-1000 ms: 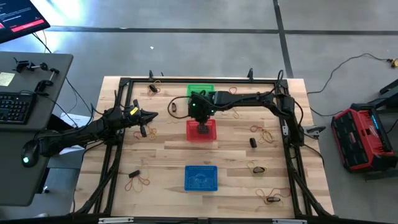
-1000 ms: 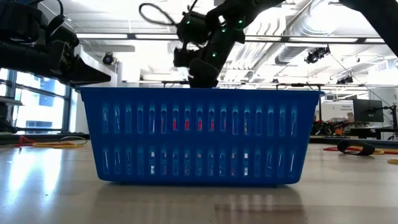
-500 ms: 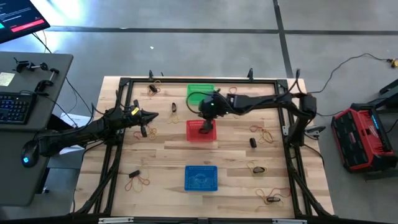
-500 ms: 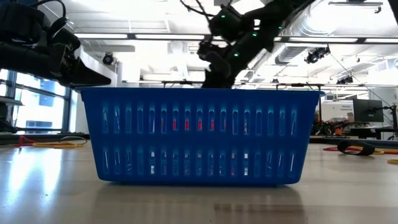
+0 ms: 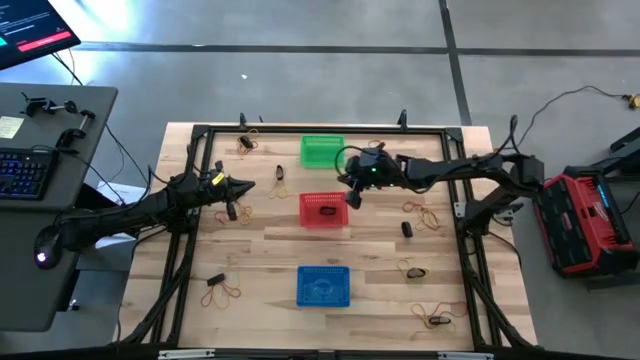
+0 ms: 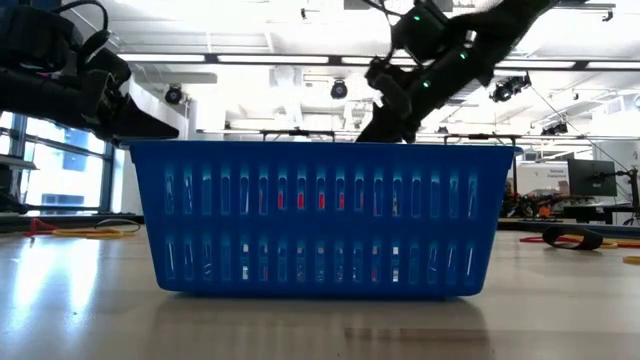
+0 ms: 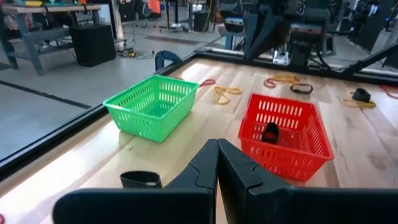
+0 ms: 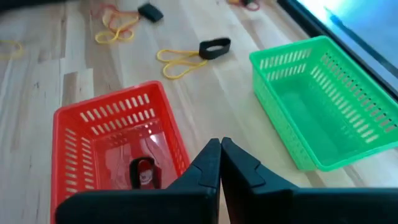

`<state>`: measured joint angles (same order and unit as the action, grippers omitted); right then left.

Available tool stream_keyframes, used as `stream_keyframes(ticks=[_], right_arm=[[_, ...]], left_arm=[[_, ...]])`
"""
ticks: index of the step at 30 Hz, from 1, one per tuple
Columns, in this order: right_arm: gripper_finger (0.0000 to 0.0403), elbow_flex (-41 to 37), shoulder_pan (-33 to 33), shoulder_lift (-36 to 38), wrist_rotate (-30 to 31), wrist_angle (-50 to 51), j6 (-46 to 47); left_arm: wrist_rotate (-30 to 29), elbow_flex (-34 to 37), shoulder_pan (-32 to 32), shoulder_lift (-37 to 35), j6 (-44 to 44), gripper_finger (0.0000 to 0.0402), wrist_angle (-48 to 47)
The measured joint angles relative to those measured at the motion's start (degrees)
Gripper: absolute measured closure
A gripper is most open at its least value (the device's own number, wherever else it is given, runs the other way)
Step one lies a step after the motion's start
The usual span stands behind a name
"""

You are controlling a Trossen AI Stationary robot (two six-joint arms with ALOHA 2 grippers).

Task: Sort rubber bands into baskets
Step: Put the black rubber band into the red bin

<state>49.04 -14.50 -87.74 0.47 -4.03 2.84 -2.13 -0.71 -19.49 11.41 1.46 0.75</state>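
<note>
I can read no text, label, brand or number anywhere in these views. The dark monitor screen [image 5: 30, 25] at the far corner beside the table shows red and white lines, but I cannot make out a single word on them. The small yellow note [image 5: 11, 126] on the grey side desk looks blank from here. The red and black case [image 5: 585, 222] on the floor carries no lettering that I can make out.
</note>
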Motion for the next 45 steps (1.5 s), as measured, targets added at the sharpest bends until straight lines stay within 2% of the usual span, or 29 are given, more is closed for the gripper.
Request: stream_keyframes(ticks=[4, 10, 20, 32, 41, 45], right_arm=[[0.0403, -5.44, -0.62, 0.5, -3.55, -8.66, 1.27], [0.0403, -9.76, -0.62, 0.5, -1.82, -12.37, 3.28], [0.0403, -10.23, -0.46, 0.5, -0.46, -14.82, 0.24], [0.0403, -10.21, -1.65, 0.5, -1.18, -16.2, -1.95], [0.0403, -10.21, -1.64, 0.5, -2.45, -16.2, -5.41], [0.0403, -10.21, -1.64, 0.5, -2.45, -16.19, -5.43]], left_arm=[[0.0, -0.02, 0.01, 0.92, 0.52, 0.0401, -0.05], [0.0, -2.07, 0.0, 3.35, 1.76, 0.0402, -1.29], [-0.48, -7.73, -1.71, 11.32, 4.73, 0.0402, -7.63], [4.21, -9.25, -4.3, 20.84, 5.77, 0.0402, -8.91], [4.82, -9.31, -4.33, 24.92, 5.89, 0.0401, -8.18], [4.63, -12.47, -4.33, 27.27, 6.03, 0.0401, -12.61]])
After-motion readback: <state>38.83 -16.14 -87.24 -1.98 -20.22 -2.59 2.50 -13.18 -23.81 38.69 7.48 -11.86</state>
